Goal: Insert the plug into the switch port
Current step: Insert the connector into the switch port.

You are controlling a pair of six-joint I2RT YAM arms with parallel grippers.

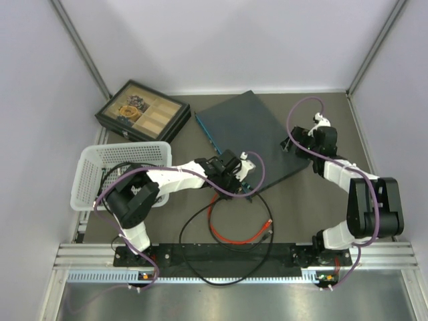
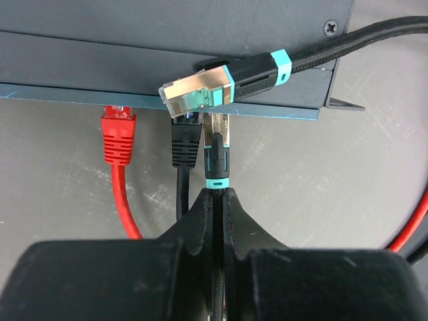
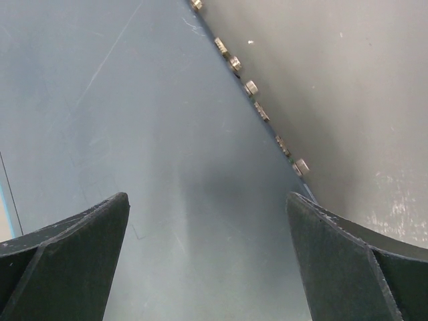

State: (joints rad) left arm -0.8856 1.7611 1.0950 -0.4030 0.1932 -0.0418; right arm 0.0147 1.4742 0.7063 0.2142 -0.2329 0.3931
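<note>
Viewing the switch (image 1: 249,134): lying flat on the table (image 1: 294,207), mid-back, turned diagonally, near the black tray box (image 1: 142,111). Showing as a large flat dark blue-grey metal box with one thin teal-blue edge (image 2: 60,93) facing the left arm. Also showing a small screw near one corner and a row of small studs along another side in the right wrist view.

Pinching with the left gripper (image 2: 217,200), fingers almost fully together, on the plug (image 2: 217,160) just behind its teal ring. Black body, metal tip pointing straight at the teal-blue edge and meeting it, just beside a black plug (image 2: 186,142) and a red plug (image 2: 118,132) sitting in the port row. Not possible to tell whether the held plug is seated.

Resting on the switch top just above: a second metal-tipped plug (image 2: 200,91) on a braided cable.

Hanging over the switch top with the right gripper (image 3: 207,254), fingers spread wide, gripping nothing.
</note>
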